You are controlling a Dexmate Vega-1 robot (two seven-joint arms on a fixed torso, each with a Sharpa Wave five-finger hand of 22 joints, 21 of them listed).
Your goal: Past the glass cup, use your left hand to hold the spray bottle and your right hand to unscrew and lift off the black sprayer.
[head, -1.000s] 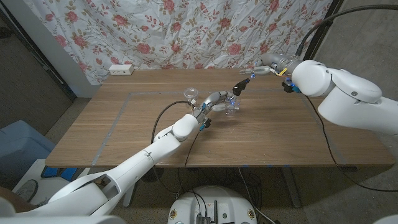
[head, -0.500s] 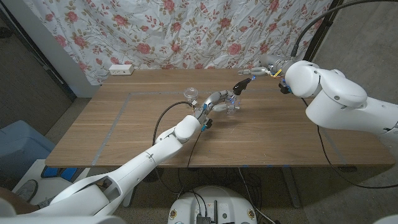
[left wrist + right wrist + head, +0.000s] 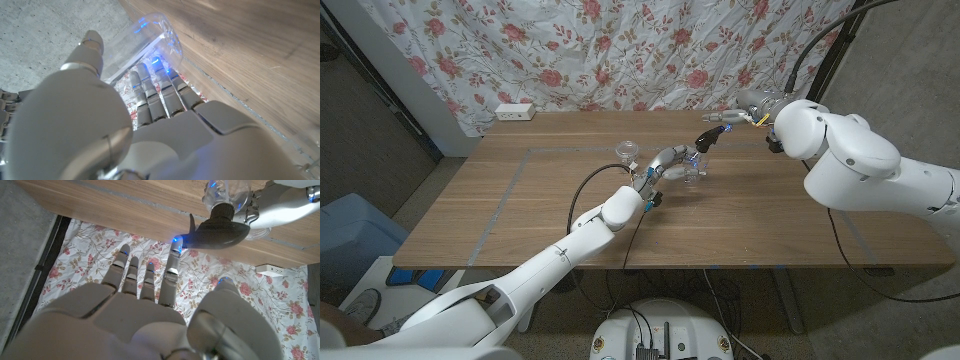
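One spray bottle grasped by left robot hand, one glass cup, right robot hand released

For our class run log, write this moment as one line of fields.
left hand: holds spray bottle | right hand: open, near black sprayer, not gripping | sprayer: on bottle | glass cup: upright, beside left hand

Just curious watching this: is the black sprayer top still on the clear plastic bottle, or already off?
Still on. The black sprayer sits on the neck of the clear plastic bottle; the right hand is open, not gripping it.
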